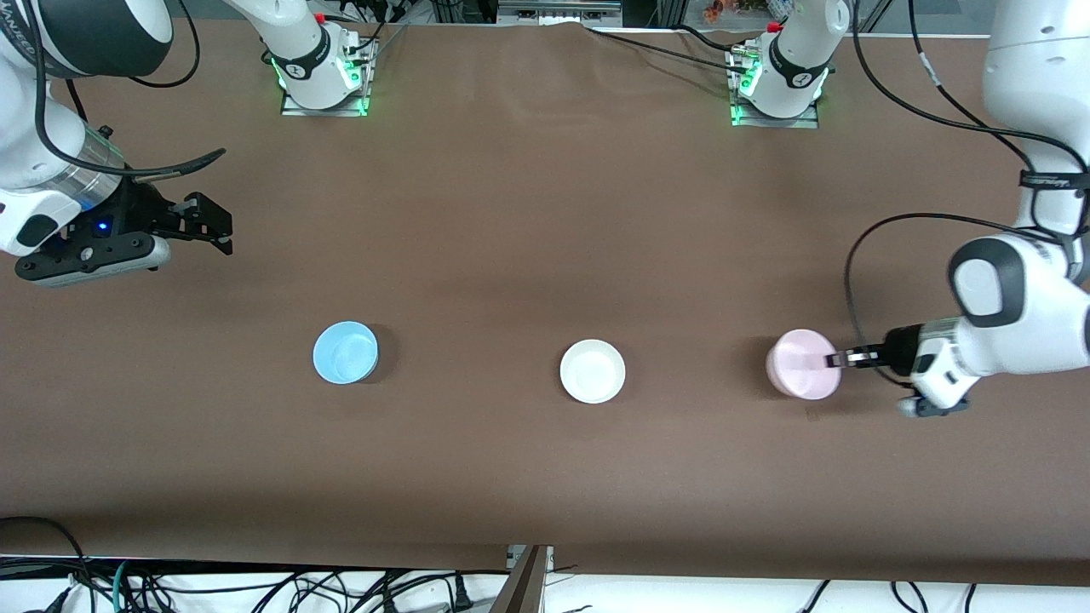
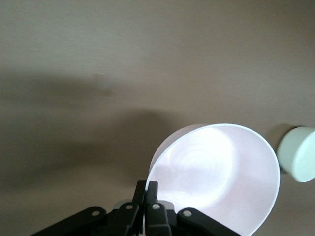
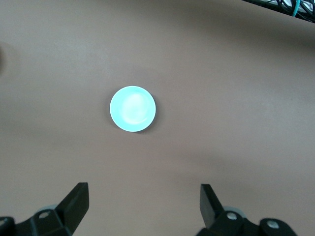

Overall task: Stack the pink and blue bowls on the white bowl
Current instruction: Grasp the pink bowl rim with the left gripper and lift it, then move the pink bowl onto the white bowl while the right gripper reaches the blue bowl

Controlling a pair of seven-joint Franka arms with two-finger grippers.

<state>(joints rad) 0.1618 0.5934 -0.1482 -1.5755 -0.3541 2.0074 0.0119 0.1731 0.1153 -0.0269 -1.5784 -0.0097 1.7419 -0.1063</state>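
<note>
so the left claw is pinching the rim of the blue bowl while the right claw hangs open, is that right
Not quite: the left claw is shut on the rim of the pink bowl, as the front view shows. The blue bowl sits untouched on the table, and the right claw does hang open.

Arms: glossy white shells, black joint bands, grey caps. Bases (image 1: 322,72) white, on metal plates, green glow at foot, red button on top. Black cables looped along links. Right wrist: silver ring, black housing, blue LED. Right gripper (image 1: 204,223): black, angular fingers. Left gripper (image 1: 839,358): black fingers, white mount. Finger linkages show silver screws.
</note>
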